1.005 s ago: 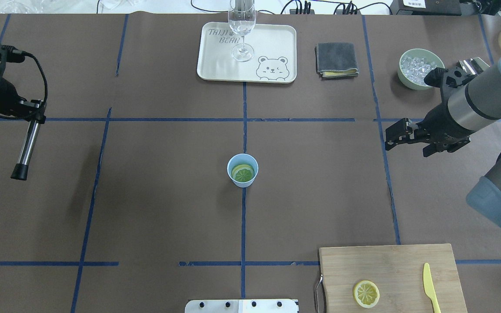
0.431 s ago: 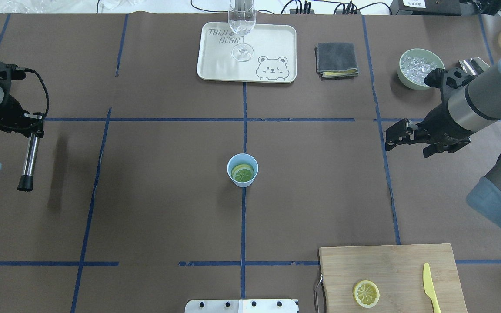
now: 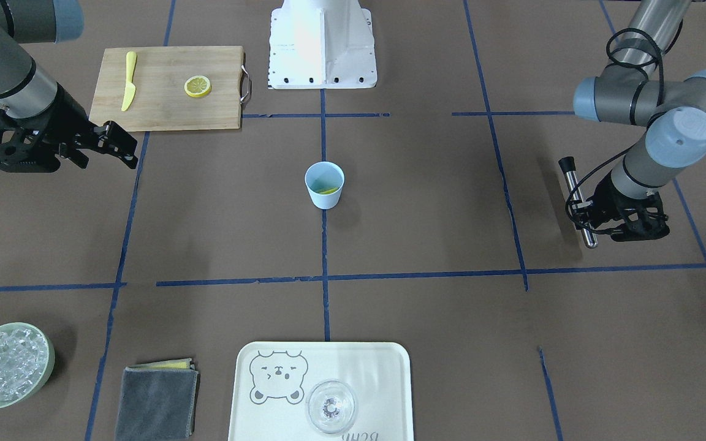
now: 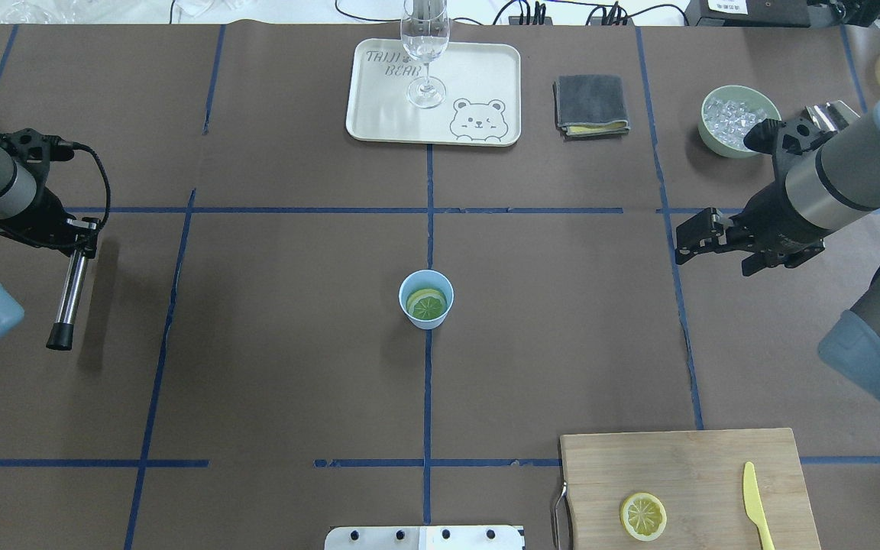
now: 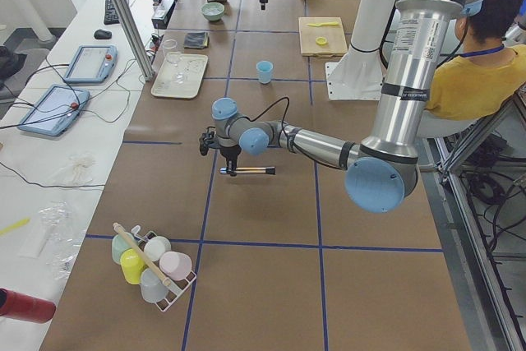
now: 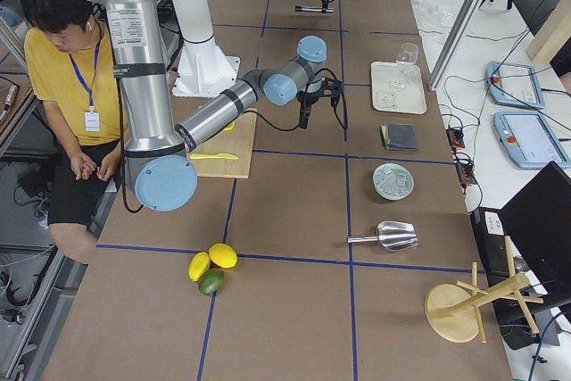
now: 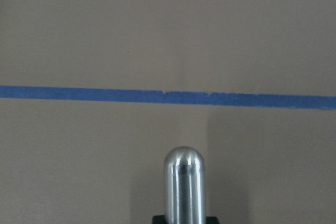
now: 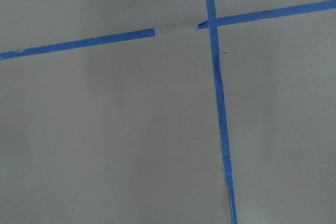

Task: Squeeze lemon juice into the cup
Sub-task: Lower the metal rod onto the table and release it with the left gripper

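Brown paper covers the table (image 4: 295,344), matte and faintly creased, ruled into squares by blue tape. Near the robot's right side lies a rectangular wooden cutting board (image 4: 684,466) with a metal handle. At the far edge is a cream plastic tray (image 4: 486,69) with rounded corners and a printed bear. Beside it sits a folded grey cloth (image 4: 590,103), and further right a pale green bowl (image 4: 703,134) of clear ice. A stemmed glass (image 4: 425,38) stands on the tray.

The light-blue tapered cup (image 4: 428,324) stands upright at the table's centre on a tape line, with the lemon slice (image 4: 426,305) lying tilted inside it. A second slice (image 4: 643,516) lies flat on the board, near a yellow plastic knife (image 4: 753,504).

The left gripper (image 4: 82,233) is clamped on one end of a polished steel rod (image 4: 72,286) with a black cap. The right gripper (image 4: 682,243) hangs over bare paper well right of the cup, its jaws apart and empty.

Since a second ago, the left arm has carried the rod nearer the robot and slightly toward the centre. The right arm, the cup and the slice have not shifted.
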Tool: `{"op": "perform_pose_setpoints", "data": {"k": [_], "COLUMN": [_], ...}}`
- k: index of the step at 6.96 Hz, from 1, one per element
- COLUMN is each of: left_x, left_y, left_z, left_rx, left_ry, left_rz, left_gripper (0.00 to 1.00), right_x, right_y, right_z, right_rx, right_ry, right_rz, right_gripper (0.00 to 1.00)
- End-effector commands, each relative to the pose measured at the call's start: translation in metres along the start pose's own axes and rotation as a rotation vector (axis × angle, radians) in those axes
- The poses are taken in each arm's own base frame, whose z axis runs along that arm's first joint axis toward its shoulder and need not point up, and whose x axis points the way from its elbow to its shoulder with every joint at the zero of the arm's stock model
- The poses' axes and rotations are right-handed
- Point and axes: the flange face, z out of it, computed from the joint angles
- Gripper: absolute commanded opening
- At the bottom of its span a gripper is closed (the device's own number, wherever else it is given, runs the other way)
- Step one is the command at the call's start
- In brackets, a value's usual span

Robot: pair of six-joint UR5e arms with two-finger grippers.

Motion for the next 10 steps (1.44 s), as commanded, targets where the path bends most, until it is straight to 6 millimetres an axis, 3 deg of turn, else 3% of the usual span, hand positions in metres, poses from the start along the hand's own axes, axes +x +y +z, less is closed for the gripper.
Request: {"op": "perform_pose_setpoints", "data": {"k": [1,6,7,8,9,10], "left_x": [0.002,0.017,0.019,0.023,0.033,0.022], "left_y": [0.001,0.012,0.012,0.012,0.015,0.000], "left_z": [0.002,0.016,0.016,0.009,-0.009,-0.044], "left_rx": [0.002,-0.021,-0.021,-0.011,0.014,0.076], "left_ry": [-0.003,0.000,0.001,0.010,0.033,0.048], "left_rz": [0.006,0.039,0.040,0.047,0.066,0.112], "left_gripper": [0.00,0.03,0.56,1.00,1.00,1.00], "right_x": [-0.001,-0.001,-0.001,0.000,0.002,0.014], "right_y": [0.000,0.000,0.000,0.000,0.001,-0.007], "right_z": [-0.001,-0.001,-0.001,-0.002,-0.003,-0.008], "right_rx": [0.001,0.001,0.001,0.002,0.003,0.015], "right_ry": [-0.002,-0.002,-0.002,-0.002,-0.003,0.003], "right_rz": [-0.002,-0.002,-0.002,-0.002,-0.003,0.007], "right_gripper": [1.00,1.00,1.00,1.00,1.00,1.00]}}
